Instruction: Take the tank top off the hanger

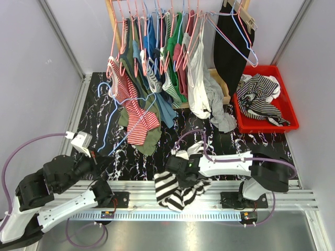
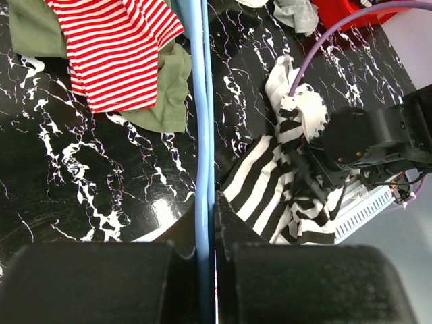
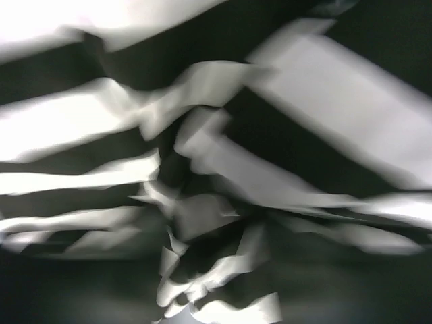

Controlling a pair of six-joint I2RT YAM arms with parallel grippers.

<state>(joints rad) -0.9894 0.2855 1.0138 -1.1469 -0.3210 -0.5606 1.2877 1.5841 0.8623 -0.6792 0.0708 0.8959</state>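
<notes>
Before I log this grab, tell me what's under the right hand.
A bunched black-and-white striped top lies under the right hand, spilling over the rail. What the cloth covers cannot be seen.

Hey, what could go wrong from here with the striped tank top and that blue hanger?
The black-and-white tank top hangs over the table edge onto the rail; it could slide off or snag there. The blue hanger, clamped in the left gripper, lies by the red-striped shirt; moving it might drag that shirt.

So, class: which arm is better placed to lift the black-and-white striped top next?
Right, probably. The right gripper sits down in the striped top; the left gripper is shut on the blue hanger, apart from that cloth.
</notes>
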